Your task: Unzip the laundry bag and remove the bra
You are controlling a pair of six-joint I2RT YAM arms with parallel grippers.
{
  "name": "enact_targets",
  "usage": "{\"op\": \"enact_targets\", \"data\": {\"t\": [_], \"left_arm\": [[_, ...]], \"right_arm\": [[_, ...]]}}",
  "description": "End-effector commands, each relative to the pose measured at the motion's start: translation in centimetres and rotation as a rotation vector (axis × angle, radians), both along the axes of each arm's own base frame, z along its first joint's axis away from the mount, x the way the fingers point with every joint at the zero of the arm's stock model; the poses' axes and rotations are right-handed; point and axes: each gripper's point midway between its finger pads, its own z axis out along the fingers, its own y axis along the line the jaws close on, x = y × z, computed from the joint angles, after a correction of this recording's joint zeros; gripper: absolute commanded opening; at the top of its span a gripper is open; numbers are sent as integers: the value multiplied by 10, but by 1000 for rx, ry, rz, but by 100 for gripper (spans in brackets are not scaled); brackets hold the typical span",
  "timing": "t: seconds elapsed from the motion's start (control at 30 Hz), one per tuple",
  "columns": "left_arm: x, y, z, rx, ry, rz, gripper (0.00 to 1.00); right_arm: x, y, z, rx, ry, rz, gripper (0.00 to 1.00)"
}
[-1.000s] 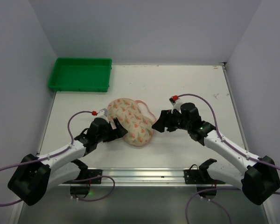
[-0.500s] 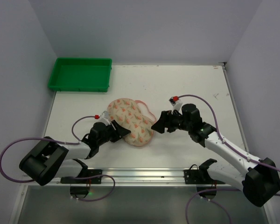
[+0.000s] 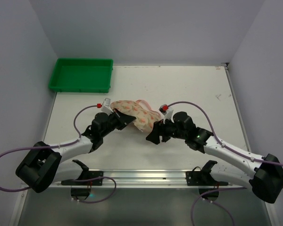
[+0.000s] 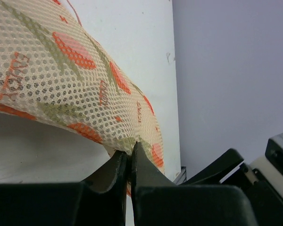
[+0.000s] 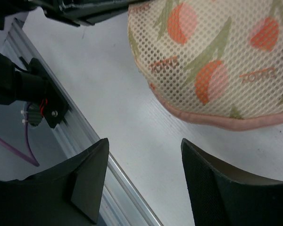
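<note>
The laundry bag (image 3: 137,117) lies mid-table between the arms. The left gripper (image 4: 129,162) pinches its edge tightly. The right gripper (image 5: 144,176) hangs spread apart just beside its pink zipper rim (image 5: 217,123), which seems not yet opened. The bra is not visible.

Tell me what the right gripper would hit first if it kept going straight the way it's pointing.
Most likely the bare table: the open right gripper angles down at the surface just short of the pink-rimmed end of the laundry bag. The bag sits slightly aside of that line, though depth is unclear.
</note>
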Motion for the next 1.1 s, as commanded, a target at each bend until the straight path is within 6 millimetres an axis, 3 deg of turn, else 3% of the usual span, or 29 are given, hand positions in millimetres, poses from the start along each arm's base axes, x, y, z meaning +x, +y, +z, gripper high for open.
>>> {"op": "enact_targets", "data": {"t": [0.0,0.17,0.33,0.7,1.07], "left_arm": [[14,0,21,-71,52,88,0],[19,2,21,-101,109,138,0],[20,2,21,-101,137,151,0],[24,2,26,-115,159,181,0],[16,-2,21,-138,203,163,0]], "right_arm": [[11,12,12,12,-48,-38,64],[15,23,14,-5,-56,-55,50],[21,31,12,-8,-46,-63,42],[36,52,0,24,2,-104,43],[62,58,8,57,-51,-200,47]]}}
